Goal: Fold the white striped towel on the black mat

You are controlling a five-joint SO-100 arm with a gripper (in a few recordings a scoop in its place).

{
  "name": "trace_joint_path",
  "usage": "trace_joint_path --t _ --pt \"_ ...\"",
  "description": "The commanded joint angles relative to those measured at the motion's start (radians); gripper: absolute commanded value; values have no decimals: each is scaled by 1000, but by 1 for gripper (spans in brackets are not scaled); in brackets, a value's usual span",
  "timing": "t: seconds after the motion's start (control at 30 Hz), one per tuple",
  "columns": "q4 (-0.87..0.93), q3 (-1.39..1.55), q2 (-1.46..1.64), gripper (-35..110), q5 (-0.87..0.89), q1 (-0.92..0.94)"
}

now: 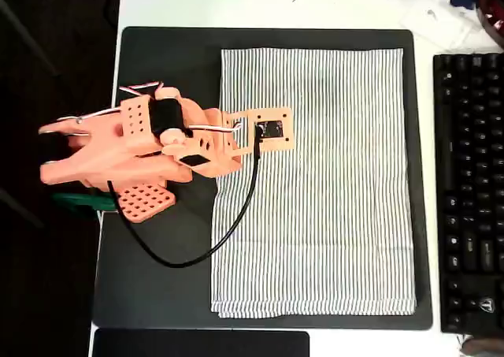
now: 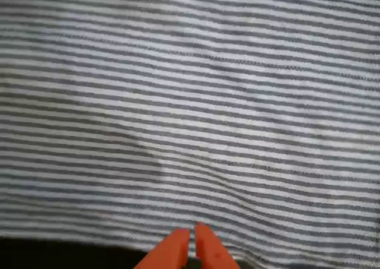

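Observation:
The white striped towel (image 1: 315, 184) lies spread flat on the black mat (image 1: 157, 278), covering its middle and right part. My orange arm (image 1: 142, 148) reaches in from the left, and its wrist camera plate hangs over the towel's upper left area. In the wrist view the towel (image 2: 190, 103) lies close below, with the dark mat (image 2: 47, 254) along the bottom. My gripper (image 2: 191, 238) shows as two orange fingertips (image 2: 176, 245) pressed almost together just above the towel near its edge. Nothing shows between them.
A black keyboard (image 1: 468, 191) lies right of the mat. A smaller black slab (image 1: 201, 343) sits at the bottom edge. A black cable (image 1: 197, 256) loops from the arm across the mat's left part. Small items lie on the white table at the top right.

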Motion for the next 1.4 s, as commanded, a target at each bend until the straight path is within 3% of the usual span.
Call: trace_joint_path --t 0.0,0.3,0.63,1.37 --pt "-2 -91 -57 0 31 -54" --pt "-95 -308 -337 0 249 -290" --pt "-161 -426 -503 0 365 -476" --pt "-245 -1121 -1413 1 574 -540"
